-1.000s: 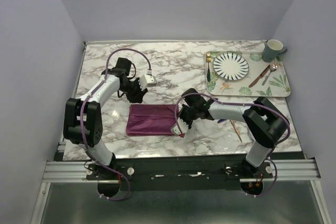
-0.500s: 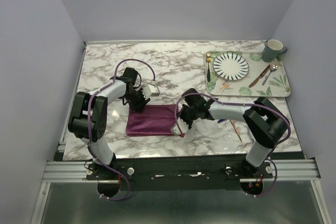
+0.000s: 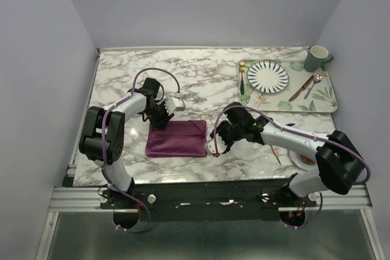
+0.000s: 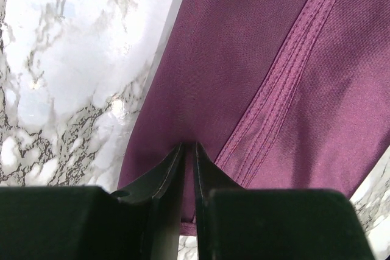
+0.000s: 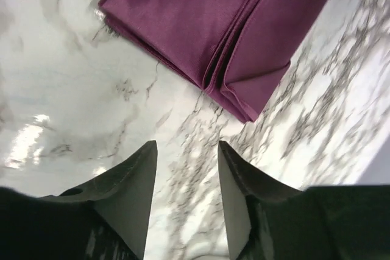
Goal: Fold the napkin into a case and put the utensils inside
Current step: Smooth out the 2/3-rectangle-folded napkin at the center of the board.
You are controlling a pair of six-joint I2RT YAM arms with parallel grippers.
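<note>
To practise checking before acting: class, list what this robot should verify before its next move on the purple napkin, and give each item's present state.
1. Napkin lies flat in a folded rectangle: ok.
2. Left gripper shut, pressing down near its far left corner: ok.
3. Right gripper open, empty, apart from the cloth: ok.
4. Copper fork in view on the table: ok.
5. Blue knife located: cannot tell, not visible.
6. Fold narrow enough for a case: not ok, it looks broad.
</note>
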